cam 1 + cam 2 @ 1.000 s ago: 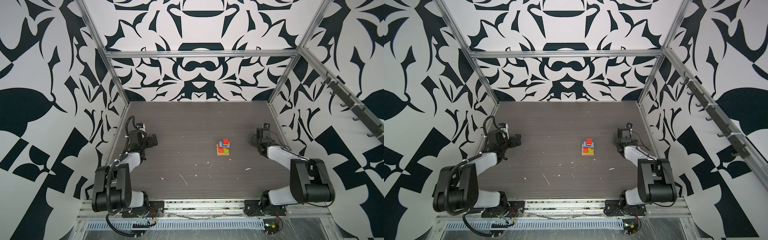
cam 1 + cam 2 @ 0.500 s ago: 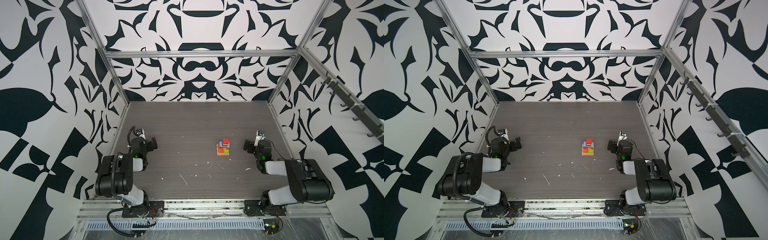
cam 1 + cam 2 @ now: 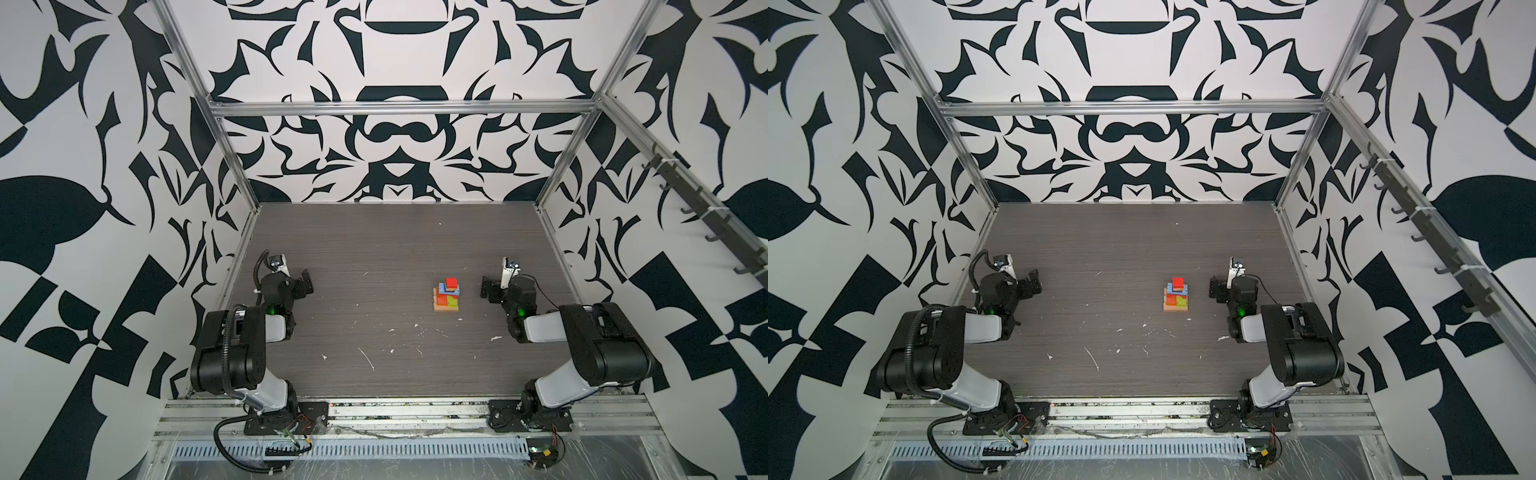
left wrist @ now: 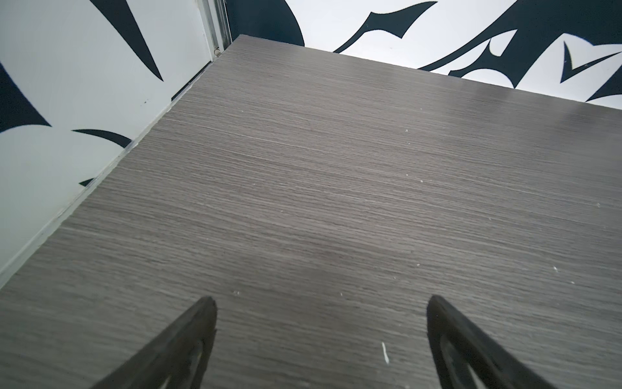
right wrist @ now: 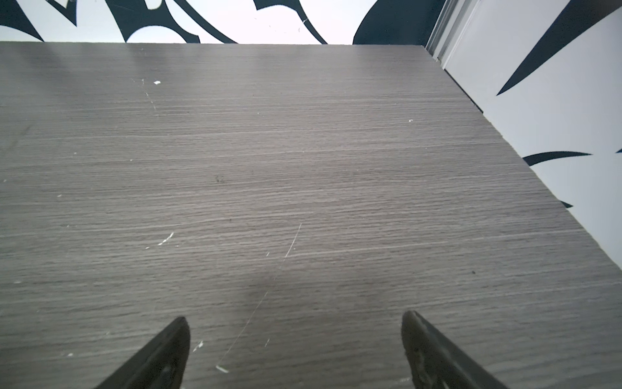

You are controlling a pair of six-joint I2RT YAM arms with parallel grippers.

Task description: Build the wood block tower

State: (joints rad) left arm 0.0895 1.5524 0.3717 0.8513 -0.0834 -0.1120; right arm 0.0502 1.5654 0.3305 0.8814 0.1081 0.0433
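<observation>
Multicolour wood block tower (image 3: 447, 296) upright, near + inboard of my right fingers (image 5: 158, 357); left fingers (image 4: 181, 340) well apart. Both pairs spread, empty.

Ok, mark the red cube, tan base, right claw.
red cube (image 3: 451, 283): in a top view, top face.
tan base (image 3: 445, 309): in a top view, front edge.
right claw (image 5: 295, 316): right wrist view, between its tips.

Left arm (image 3: 232, 349): folded low.
Left gripper (image 4: 319, 304): jaws wide apart.
Right arm (image 3: 598, 345): folded low.
Right gripper (image 5: 294, 321): jaws wide apart.
</observation>
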